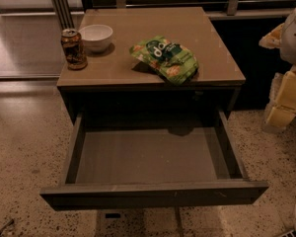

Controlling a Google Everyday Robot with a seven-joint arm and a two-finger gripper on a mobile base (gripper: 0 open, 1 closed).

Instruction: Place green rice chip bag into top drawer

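Nearest the camera, the top drawer (153,194) stands pulled well out from under the table (207,58). Its plain front panel runs across the bottom of the view, and its smooth grey-brown bottom is open to sight. Speckled floor (24,147) shows on both sides of it.

Just past the drawer, on the front half of the tabletop and right of centre, lies the green rice chip bag (165,59). It lies flat with its dark round logo facing up, and 1 end reaches close to the table's front edge. The bag is on the table, above the drawer.

Well to the bag's left, near the table's left edge, a brown soda can (73,49) stands upright. Just behind and to the right of the can sits 1 white bowl (95,36).

Beyond the table's right side, at the right edge of the view, the gripper (286,95) hangs as pale yellow and white shapes. It is well apart from the bag, and it is open.

Farthest back, metal rails (177,4) run behind the table.
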